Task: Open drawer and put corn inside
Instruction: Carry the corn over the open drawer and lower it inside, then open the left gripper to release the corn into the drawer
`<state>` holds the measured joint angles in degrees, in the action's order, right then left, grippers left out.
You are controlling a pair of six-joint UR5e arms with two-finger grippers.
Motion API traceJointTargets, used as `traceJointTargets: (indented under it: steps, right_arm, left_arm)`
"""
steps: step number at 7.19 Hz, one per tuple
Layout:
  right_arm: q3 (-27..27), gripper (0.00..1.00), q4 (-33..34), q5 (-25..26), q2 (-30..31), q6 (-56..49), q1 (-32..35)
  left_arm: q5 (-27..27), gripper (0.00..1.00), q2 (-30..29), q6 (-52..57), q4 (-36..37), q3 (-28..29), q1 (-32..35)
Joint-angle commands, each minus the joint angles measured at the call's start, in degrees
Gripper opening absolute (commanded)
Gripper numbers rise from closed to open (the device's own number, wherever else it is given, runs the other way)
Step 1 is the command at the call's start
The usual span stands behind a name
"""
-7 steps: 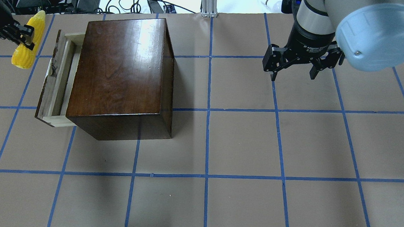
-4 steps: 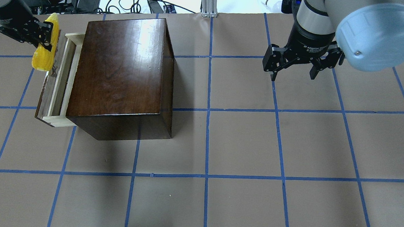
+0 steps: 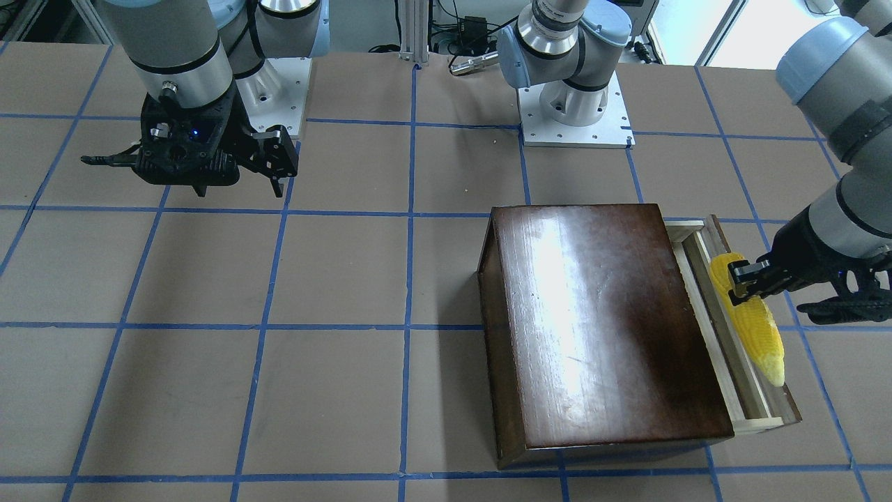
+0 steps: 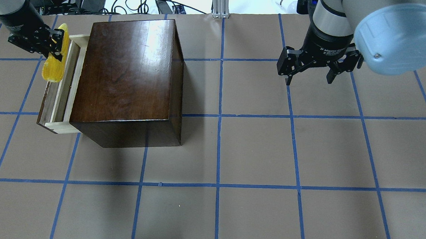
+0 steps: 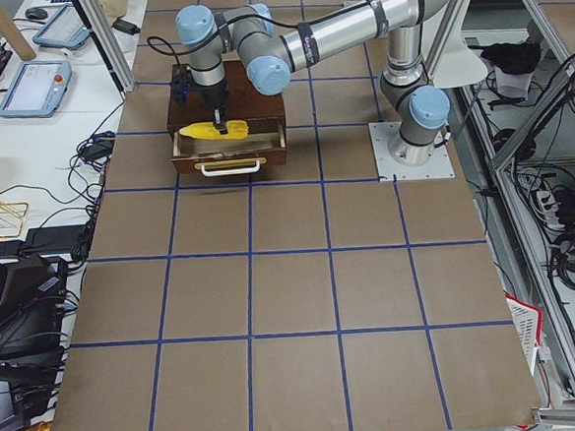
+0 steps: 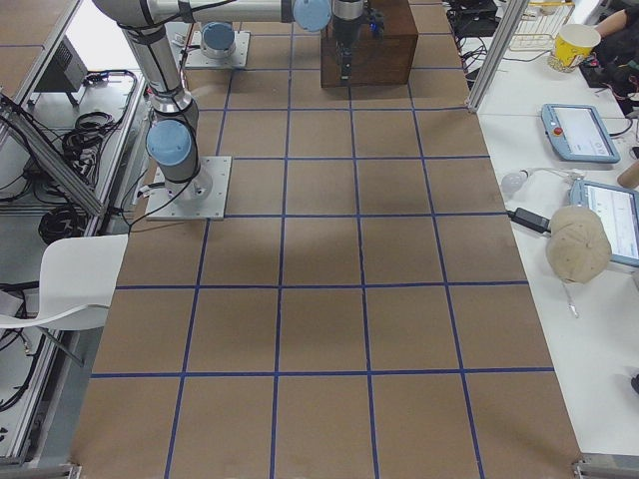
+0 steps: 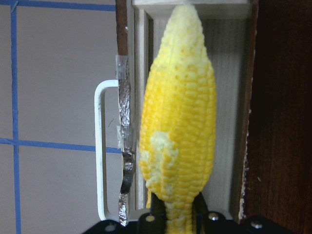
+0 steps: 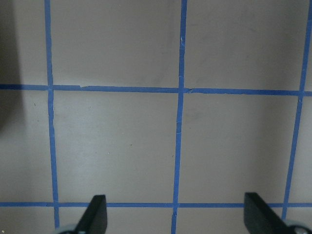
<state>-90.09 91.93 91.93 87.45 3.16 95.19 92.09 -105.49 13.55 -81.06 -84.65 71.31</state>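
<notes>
Here, the corn is held over the open drawer.
Front-facing: the left gripper clamps the corn by its thick end, lengthwise above the drawer of the dark box. Overhead: the right gripper hangs spread wide and empty, well apart. Left wrist: the cob's pale tip points away along the tray.

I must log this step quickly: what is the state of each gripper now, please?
Left gripper: closed on the corn, over the open drawer.
Right gripper: open, holding nothing.
</notes>
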Motion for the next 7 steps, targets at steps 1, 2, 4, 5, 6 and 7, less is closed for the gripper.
traceJointTargets:
  steps: [1, 2, 4, 5, 6, 7]
  right_arm:
    - [0.0, 1.0, 0.0, 0.0, 0.0, 0.0, 0.0]
    - [0.0, 1.0, 0.0, 0.0, 0.0, 0.0, 0.0]
    - [0.0, 1.0, 0.0, 0.0, 0.0, 0.0, 0.0]
    - [0.0, 1.0, 0.0, 0.0, 0.0, 0.0, 0.0]
    - [0.0, 1.0, 0.0, 0.0, 0.0, 0.0, 0.0]
    - [0.0, 1.0, 0.0, 0.0, 0.0, 0.0, 0.0]
  left_arm:
    - [0.0, 0.0, -0.9, 0.1, -0.2, -0.3, -0.1]
    - [0.1, 0.43, -1.0, 0.0, -0.2, -0.9, 0.0]
    - [-0.1, 0.92, -0.8, 0.0, -0.2, -1.0, -0.1]
    - [-0.1, 0.95, -0.5, -0.1, -0.2, -0.9, -0.1]
    - [0.0, 0.96, 0.1, -0.1, -0.3, -0.4, -0.1]
    - [-0.1, 0.97, 1.0, -0.1, -1.2, -0.2, 0.0]
